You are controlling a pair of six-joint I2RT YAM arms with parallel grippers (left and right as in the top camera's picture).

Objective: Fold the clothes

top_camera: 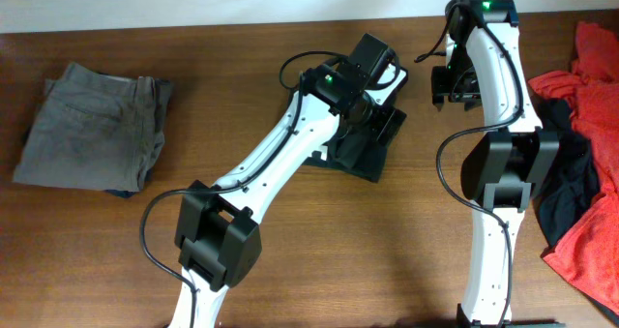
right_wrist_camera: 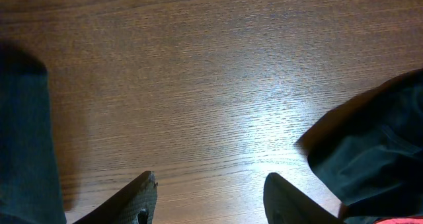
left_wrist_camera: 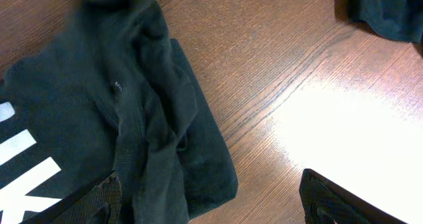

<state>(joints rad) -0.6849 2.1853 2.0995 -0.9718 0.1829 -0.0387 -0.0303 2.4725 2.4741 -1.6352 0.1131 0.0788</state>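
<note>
A black garment with white print lies folded on the table's middle; in the left wrist view it fills the left half. My left gripper hovers over its right edge, open, one finger above the cloth and one above bare wood, holding nothing. My right gripper is open and empty over bare wood at the back right. A pile of red and dark clothes lies at the right edge. Folded grey trousers lie at the far left.
The wooden table carries both arms reaching in from the front edge. Dark cloth shows at the right and left of the right wrist view. Another dark cloth corner shows top right in the left wrist view.
</note>
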